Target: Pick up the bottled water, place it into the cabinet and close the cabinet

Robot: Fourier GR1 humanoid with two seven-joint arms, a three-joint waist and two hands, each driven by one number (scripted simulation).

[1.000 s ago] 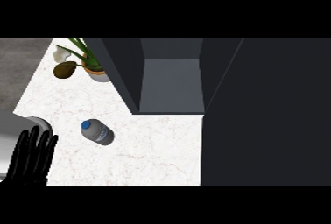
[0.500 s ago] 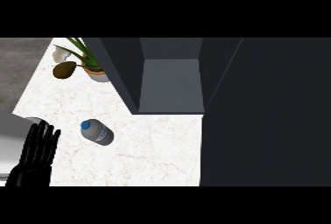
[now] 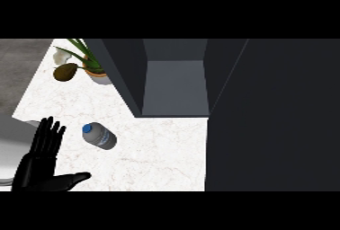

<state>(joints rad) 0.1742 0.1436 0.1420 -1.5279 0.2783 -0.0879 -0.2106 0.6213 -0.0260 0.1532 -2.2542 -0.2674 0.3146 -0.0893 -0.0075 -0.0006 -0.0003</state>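
Low left, left hand [image 3: 40,173] spread wide, fingers straight, holding nothing, wrist cut off at near edge; bottled water [image 3: 100,135] lies on counter [image 3: 159,152] just right of fingertips, apart; open cabinet [image 3: 176,85] beyond, partly hiding potted plant [image 3: 91,68].

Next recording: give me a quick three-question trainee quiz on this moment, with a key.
1. True or false: the bottle is inside the cabinet.
2. The left hand is: A) shut on the bottle; B) open, apart from the bottle; C) inside the cabinet.
3. Fill in: the cabinet stands ____ (open/shut).

Key: 1 false; 2 B; 3 open.
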